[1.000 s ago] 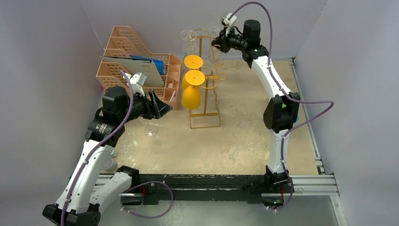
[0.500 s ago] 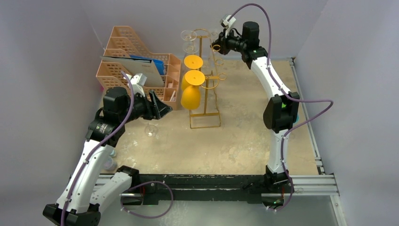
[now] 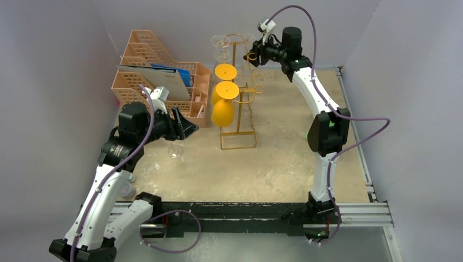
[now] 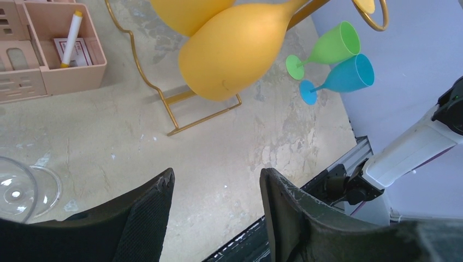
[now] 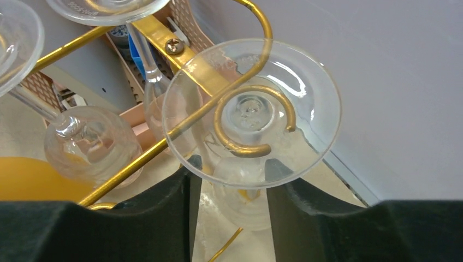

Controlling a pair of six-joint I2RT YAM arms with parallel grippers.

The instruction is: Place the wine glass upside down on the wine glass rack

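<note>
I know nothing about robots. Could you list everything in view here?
wine glass rack: one, gold, back middle
orange wine glasses: two, hanging upside down on rack
clear wine glasses: three, hung near rack's top
loose clear glass: one, on the table, left
green wine glass, blue wine glass: one each, by right wall
file organizer: one, peach, back left
marker: one, white, in organizer
arms: two, white and black
left end effector: black, open above table
right end effector: black, astride a hung clear glass

left hand (image 4: 217, 177) parted, empty | orange glass (image 4: 235, 49) on rack (image 4: 205, 117) | clear glass (image 4: 16, 191) beside
</note>
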